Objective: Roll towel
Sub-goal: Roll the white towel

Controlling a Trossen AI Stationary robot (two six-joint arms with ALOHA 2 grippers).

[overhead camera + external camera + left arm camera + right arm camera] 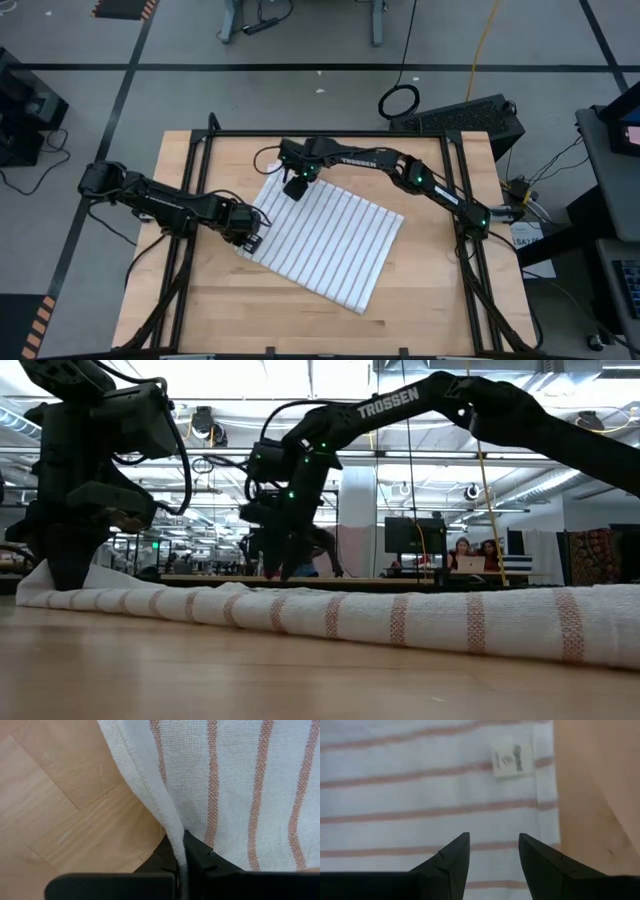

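Lying flat and skewed across the middle of the bench (200, 300), the towel (330, 240) is spreading its stripes along its short way, so a roll would have to be starting from one of its short ends. The left end effector (252, 232) is sitting at the towel's left corner and is pinching the hem; in the left wrist view the cloth edge (170, 832) is running down into the closed jaws, which is giving that arm a firm hold on the corner for lifting or turning it over. The right end effector (492, 855) is hovering over the neighbouring far corner, near the small white tag (508, 761), with its jaws standing partly apart and nothing between them. That spacing is suiting a later grasp, I judge, once the right arm has moved toward the left gripper and the left jaws have let go. No roll is forming yet.
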